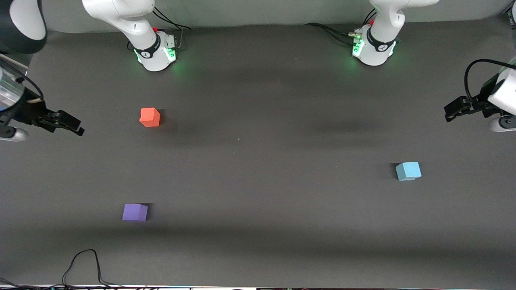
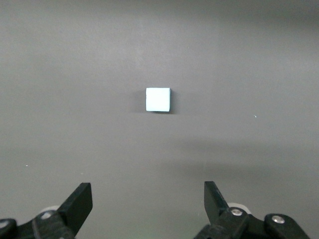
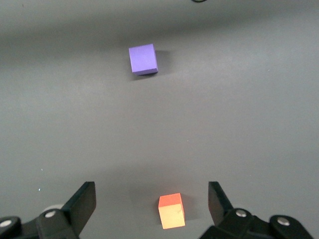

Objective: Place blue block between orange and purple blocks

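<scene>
While both tools [image 1: 449, 112] [image 1: 74, 127] hang open, blue block [image 1: 408, 171] alone, orange block [image 1: 150, 117], purple block [image 1: 135, 212] apart.

Both arms [image 1: 500, 96] cut off by frame edges.

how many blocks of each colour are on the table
orange block: 1
purple block: 1
blue block: 1
total: 3 blocks
</scene>
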`<move>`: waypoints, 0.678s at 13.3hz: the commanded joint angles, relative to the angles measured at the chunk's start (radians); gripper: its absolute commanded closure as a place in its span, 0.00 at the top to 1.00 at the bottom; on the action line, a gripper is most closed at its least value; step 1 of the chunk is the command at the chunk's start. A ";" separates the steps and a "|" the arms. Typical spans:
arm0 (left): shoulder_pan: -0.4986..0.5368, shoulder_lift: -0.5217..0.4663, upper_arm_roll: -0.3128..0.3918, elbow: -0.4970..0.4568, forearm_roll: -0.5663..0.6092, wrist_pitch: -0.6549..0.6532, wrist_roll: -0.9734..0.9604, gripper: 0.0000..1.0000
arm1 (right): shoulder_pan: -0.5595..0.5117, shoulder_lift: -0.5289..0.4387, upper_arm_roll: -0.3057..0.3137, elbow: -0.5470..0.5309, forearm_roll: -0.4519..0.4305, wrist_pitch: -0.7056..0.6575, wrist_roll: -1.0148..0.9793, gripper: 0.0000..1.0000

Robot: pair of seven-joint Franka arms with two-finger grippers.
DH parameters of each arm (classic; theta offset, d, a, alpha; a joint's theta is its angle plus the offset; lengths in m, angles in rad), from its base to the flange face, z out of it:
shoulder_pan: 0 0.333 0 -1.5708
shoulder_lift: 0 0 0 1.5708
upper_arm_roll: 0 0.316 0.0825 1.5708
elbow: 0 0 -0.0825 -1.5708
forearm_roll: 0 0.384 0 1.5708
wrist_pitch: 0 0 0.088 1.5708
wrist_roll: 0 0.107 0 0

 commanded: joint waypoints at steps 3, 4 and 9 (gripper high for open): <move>-0.009 0.055 0.019 0.112 -0.019 -0.113 0.081 1.00 | 0.016 -0.023 0.009 -0.010 -0.006 -0.062 -0.020 1.00; -0.009 0.055 0.019 0.111 -0.024 -0.125 0.079 1.00 | 0.030 -0.023 0.011 -0.010 -0.006 -0.060 -0.020 1.00; 0.011 0.081 0.019 0.087 -0.022 -0.130 0.099 1.00 | -0.002 -0.025 0.067 -0.010 -0.011 -0.077 -0.022 1.00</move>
